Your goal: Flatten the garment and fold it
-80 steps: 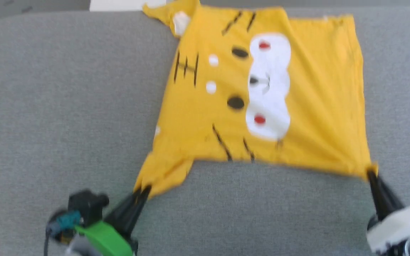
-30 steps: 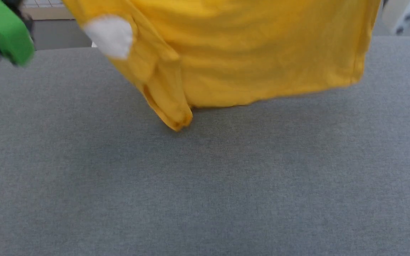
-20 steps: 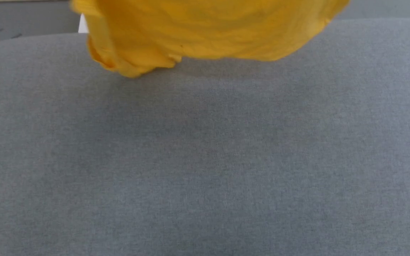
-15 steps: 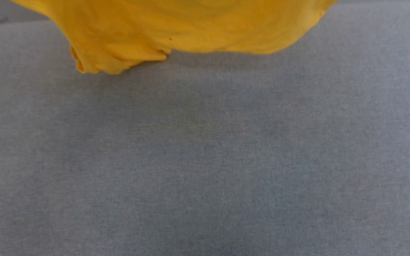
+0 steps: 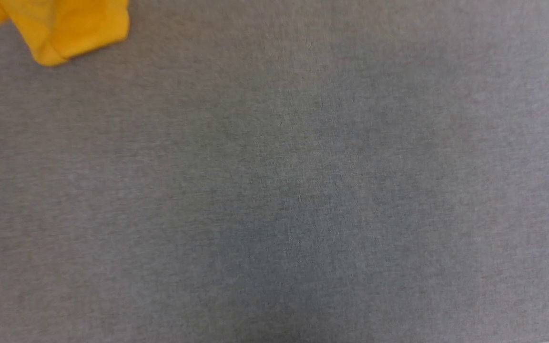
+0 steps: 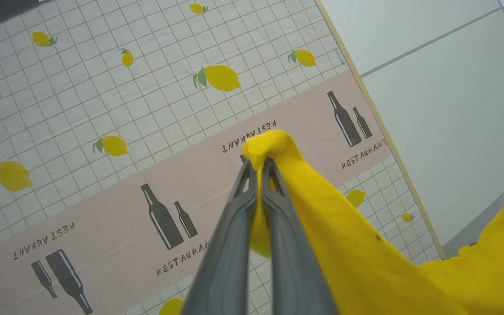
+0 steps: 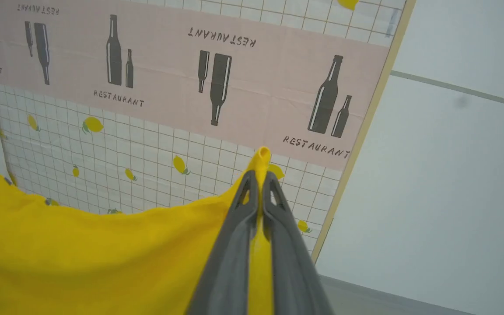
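Clenched on corners of small bright yellow T-shirt [image 6: 344, 245] — left fingers [image 6: 248, 192], right fingers [image 7: 246, 197]; lower evenly, corners well apart, onto grey fabric worktop [image 5: 303, 190].

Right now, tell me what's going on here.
The robot holds the yellow garment up at two spots: the left gripper is shut on one bunch of cloth, the right gripper on another, in front of a lemon-print wall sheet. One end hangs over the grey surface. Not yet flattened or folded.

The garment [image 5: 72, 26] runs off the head view's top edge.
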Robot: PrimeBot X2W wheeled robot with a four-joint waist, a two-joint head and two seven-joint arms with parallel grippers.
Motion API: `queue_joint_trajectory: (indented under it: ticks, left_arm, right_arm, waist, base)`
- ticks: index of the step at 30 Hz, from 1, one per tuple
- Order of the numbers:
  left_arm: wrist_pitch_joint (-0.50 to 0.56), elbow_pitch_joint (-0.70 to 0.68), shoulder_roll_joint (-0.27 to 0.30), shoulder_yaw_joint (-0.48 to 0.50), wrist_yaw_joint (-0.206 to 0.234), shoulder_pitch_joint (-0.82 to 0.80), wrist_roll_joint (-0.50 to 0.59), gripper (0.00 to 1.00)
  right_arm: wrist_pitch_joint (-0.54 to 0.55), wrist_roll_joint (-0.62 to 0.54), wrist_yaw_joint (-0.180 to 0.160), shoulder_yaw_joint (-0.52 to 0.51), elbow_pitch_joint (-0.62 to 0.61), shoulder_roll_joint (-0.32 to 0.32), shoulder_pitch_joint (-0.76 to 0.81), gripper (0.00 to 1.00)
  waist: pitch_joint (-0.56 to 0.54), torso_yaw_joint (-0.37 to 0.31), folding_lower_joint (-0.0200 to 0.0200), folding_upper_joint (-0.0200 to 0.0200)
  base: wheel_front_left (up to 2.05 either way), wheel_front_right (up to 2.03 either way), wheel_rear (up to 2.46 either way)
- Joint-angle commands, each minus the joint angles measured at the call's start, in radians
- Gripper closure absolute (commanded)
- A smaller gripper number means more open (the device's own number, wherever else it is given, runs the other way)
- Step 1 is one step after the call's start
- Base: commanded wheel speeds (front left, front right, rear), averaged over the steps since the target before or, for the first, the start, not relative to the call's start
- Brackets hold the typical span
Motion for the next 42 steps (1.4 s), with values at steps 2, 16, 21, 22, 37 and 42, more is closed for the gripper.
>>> queue_joint_trajectory:
  ticks: [2,16,21,22,37,42]
  left_arm:
    - [-0.032,0.011,0.004,-0.017,-0.01,-0.014,-0.002,1.0]
    - [-0.219,-0.151,0.127,-0.309,-0.016,0.141,-0.154,1.0]
    - [-0.243,-0.26,0.174,-0.365,-0.016,0.279,-0.133,1.0]
    - [-0.243,-0.293,0.178,-0.35,-0.011,0.323,-0.139,1.0]
    - [-0.244,-0.638,0.2,-0.265,0.28,1.133,-0.189,1.0]
    - [-0.244,-0.623,0.121,-0.209,0.36,1.391,-0.24,1.0]
  right_arm:
    - [-0.031,-0.026,-0.002,-0.013,0.028,0.006,-0.012,1.0]
    - [-0.123,0.042,-0.002,0.137,0.07,-0.06,0.092,1.0]
    - [-0.116,0.202,-0.002,0.241,-0.101,-0.195,0.299,1.0]
    - [-0.114,0.235,-0.002,0.241,-0.155,-0.229,0.363,1.0]
    - [-0.038,0.353,-0.002,-0.103,-0.74,-0.25,1.361,1.0]
    - [-0.031,0.349,-0.002,-0.121,-0.803,-0.154,1.574,1.0]
  waist:
    - [0.121,-0.03,-0.0003,-0.0001]
    - [0.154,0.05,-0.0003,-0.0001]
    - [0.105,0.095,-0.0003,-0.0001]
    - [0.09,0.1,-0.0003,-0.0001]
    - [-0.112,0.139,-0.0003,-0.0001]
    - [-0.181,0.142,-0.0003,-0.0001]
  base:
    - [0.0,0.0,0.0]
    - [0.0,0.0,0.0]
    - [0.0,0.0,0.0]
    - [0.0,0.0,0.0]
    - [0.0,0.0,0.0]
    - [0.0,0.0,0.0]
